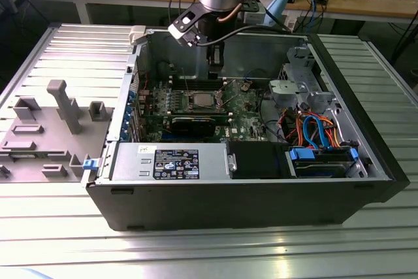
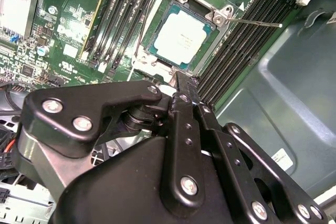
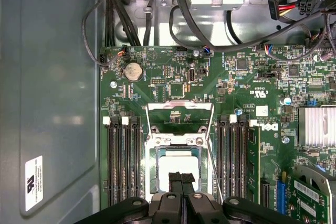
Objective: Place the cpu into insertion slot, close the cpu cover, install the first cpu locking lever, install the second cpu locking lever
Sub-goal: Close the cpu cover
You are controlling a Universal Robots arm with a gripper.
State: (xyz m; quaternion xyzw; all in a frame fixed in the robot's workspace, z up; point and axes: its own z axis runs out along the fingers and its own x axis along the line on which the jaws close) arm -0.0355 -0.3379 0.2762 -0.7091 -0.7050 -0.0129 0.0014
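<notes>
The cpu, a small square chip with a flat silver top, lies in the insertion slot on the green board in both wrist views. The cpu cover, a metal frame with a square opening, is swung open and lies back beyond the slot. Two thin locking levers stand free beside the socket. My gripper hangs just above the chip with its black fingers pressed together and nothing between them. In the exterior view the gripper reaches down into the open computer case over the socket.
Black memory slots run along both sides of the socket. A coin battery and cable bundles sit beyond the cover. The case wall rises close by. A power supply and drive bay fill the near side.
</notes>
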